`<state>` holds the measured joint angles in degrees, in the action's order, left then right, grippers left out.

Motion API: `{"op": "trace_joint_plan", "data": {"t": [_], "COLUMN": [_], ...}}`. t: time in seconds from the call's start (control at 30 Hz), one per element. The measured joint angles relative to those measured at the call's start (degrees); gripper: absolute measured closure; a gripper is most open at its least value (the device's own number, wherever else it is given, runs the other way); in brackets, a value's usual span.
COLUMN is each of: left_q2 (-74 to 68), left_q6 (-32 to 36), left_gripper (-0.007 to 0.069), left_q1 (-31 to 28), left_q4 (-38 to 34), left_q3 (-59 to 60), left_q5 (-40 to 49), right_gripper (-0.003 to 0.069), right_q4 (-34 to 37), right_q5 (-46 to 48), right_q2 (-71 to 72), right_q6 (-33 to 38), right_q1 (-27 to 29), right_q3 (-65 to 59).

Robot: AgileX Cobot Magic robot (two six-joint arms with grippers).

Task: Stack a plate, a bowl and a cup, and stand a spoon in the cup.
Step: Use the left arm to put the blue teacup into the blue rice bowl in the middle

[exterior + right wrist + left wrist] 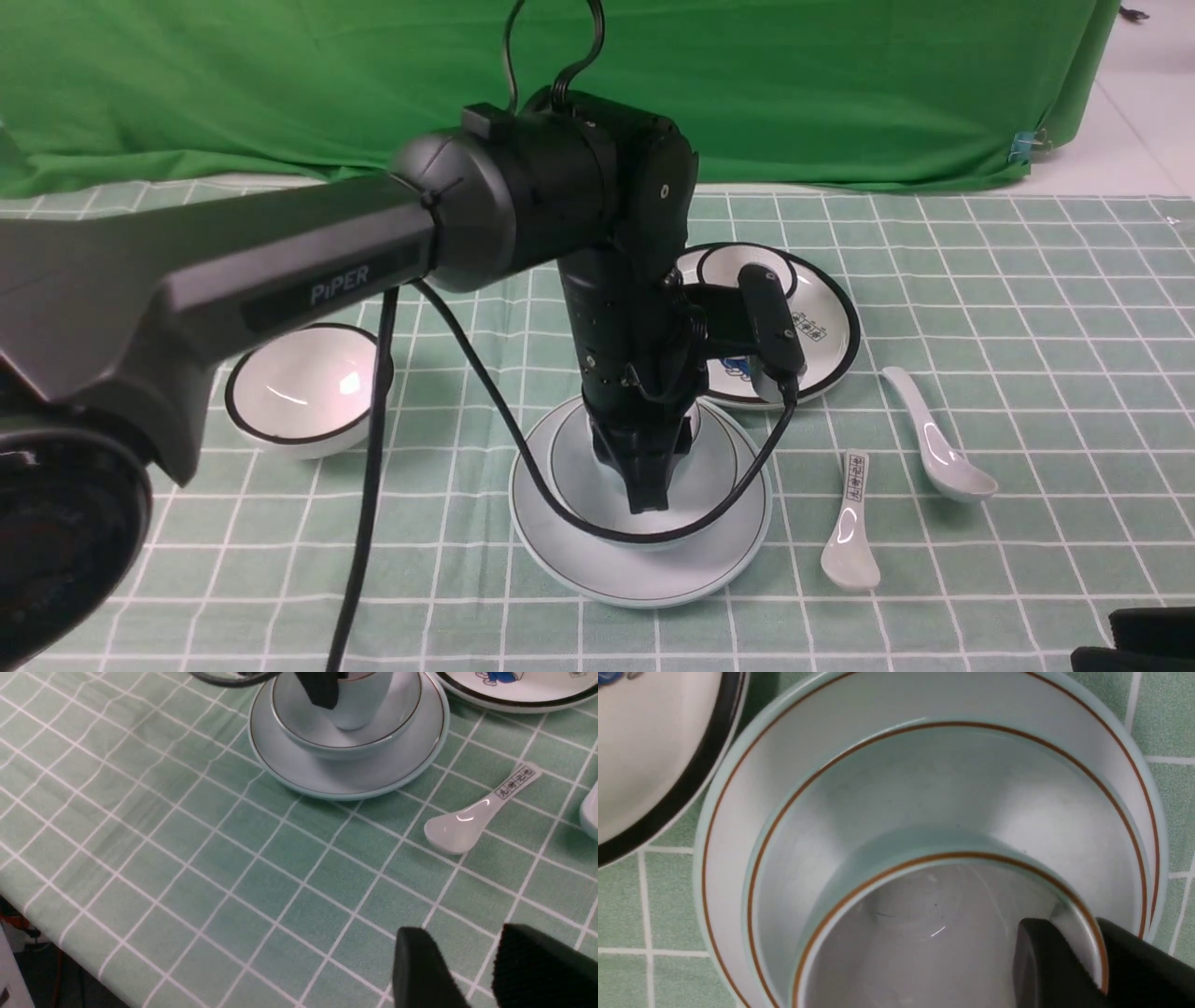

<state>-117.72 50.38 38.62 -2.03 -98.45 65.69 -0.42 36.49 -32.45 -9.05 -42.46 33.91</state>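
Note:
The plain plate [644, 569] lies at the table's middle with the pale bowl [579, 476] on it. The pale blue cup [362, 700] stands inside the bowl, mostly hidden behind my left arm in the front view. My left gripper [1078, 952] is opening at the cup's rim [924, 858], one finger inside the cup and one outside. The plain white spoon [938, 453] lies on the cloth to the right of the stack. My right gripper [481, 970] is open and empty, well above the cloth at the front right.
A spoon with printed characters [851, 523] lies between the stack and the plain spoon. A black-rimmed printed plate [822, 327] with a black-rimmed cup [719, 266] on it sits behind the stack. A black-rimmed white bowl [303, 387] stands at the left. The left arm's cable hangs over the stack.

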Motion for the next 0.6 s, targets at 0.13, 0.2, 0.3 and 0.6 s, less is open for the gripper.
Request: {"op": "trace_joint_plan", "data": {"t": [0.13,0.2,0.3,0.6], "left_q2": [0.33,0.81,3.14,21.23], "left_q6": [-0.17,-0.3,-2.41,-19.17], "left_gripper": [0.0385,0.033,0.0202,0.0311], "left_q1": [0.0,0.0,0.0,0.25], "left_q4": [0.0,0.0,0.0,-1.06], "left_q3": [0.0,0.0,0.0,0.2], "left_q5": [0.25,0.25,0.3,2.07], "right_gripper": [0.0256,0.0232,0.022,0.0221], "right_q4": [0.0,0.0,-0.26,-8.09], "right_q5": [0.0,0.13,1.91,8.68], "right_q2": [-0.76,-1.55,-5.46,-25.3], "right_q6": [-3.55,-4.4,-6.14,-4.86], "right_q1": [0.0,0.0,0.0,7.88], "right_q3": [0.07,0.21,2.16,14.52]}}
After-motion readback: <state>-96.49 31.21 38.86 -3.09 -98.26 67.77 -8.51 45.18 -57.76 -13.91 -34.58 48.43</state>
